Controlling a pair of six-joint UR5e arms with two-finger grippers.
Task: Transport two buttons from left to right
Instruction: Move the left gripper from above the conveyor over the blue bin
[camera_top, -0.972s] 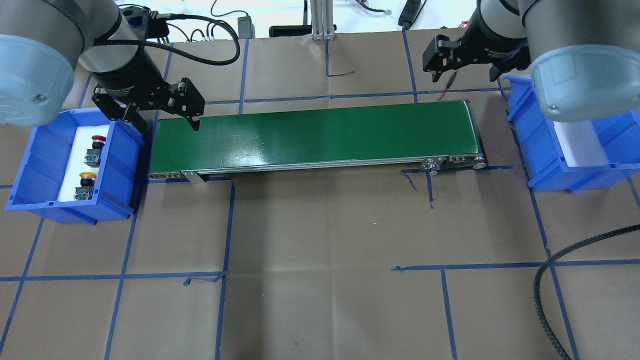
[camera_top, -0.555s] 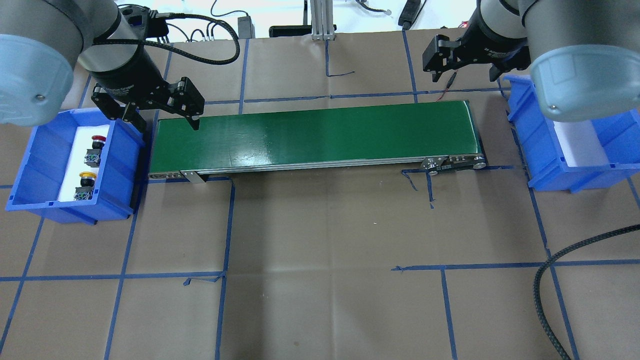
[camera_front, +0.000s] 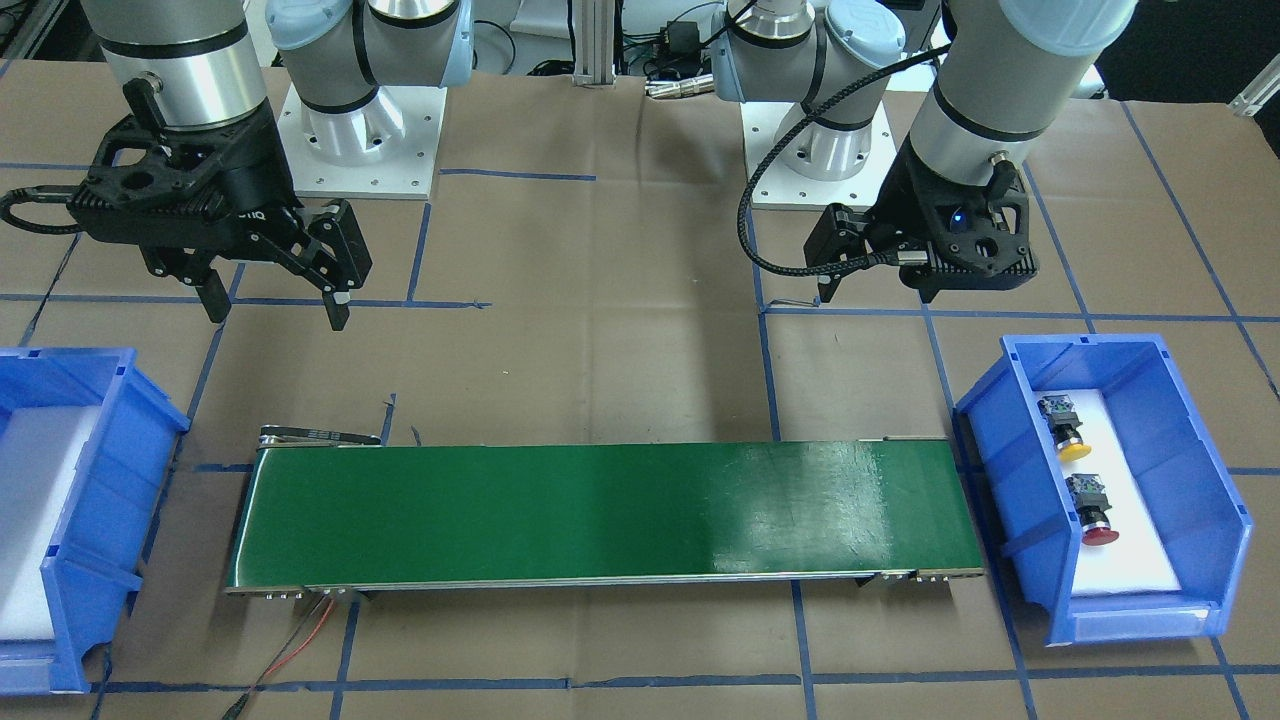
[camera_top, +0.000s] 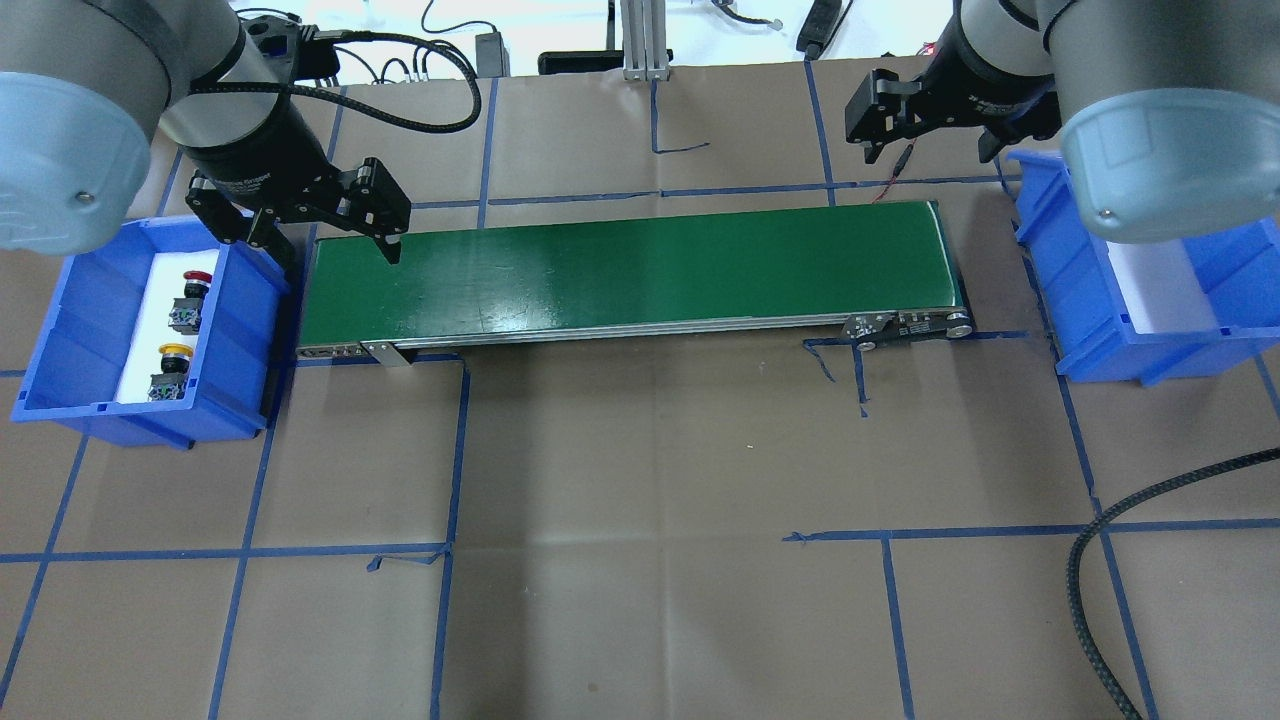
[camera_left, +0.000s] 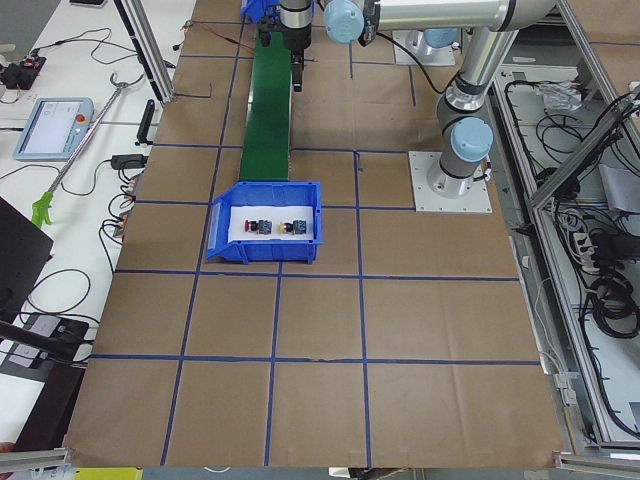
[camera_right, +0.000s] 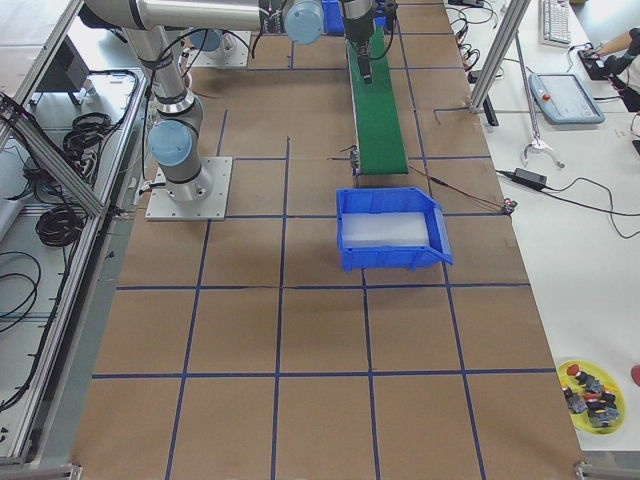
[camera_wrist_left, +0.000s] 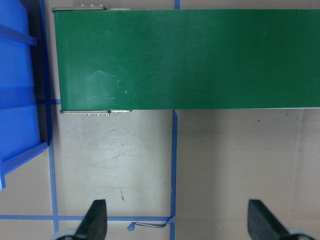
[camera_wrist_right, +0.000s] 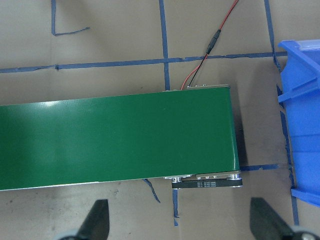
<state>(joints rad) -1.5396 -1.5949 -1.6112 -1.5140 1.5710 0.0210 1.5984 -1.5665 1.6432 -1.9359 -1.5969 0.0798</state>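
1. The table (camera_top: 650, 500) is covered in brown paper with a blue tape grid. I take the grid to mark the stations, since each fixture sits against its lines.

2. The green conveyor belt (camera_top: 630, 270) runs across the table between the two bins. I judge it to be the transfer path, because neither arm appears placed to reach both ends. Its surface carries nothing.

3. The left blue bin (camera_top: 240, 330) stands just beside the belt's left end and serves as the source. The right blue bin (camera_top: 1090, 290) stands just beside the belt's right end and holds only a white pad (camera_top: 1165, 290), so I read it as the destination.

4. The left gripper (camera_top: 330, 240) hangs above the paper near the left bin and the belt end. Its fingers are spread wide and hold nothing. The right gripper (camera_front: 277, 310) hangs near the belt's right end, likewise spread and empty (presumably waiting to receive).

5. Both buttons lie on the white liner in the left bin, a little apart. These are the red-capped button (camera_top: 192, 295) and the yellow-capped button (camera_top: 172, 370). Each lies on its side. Neither has been transported yet, and the first pick is not begun.
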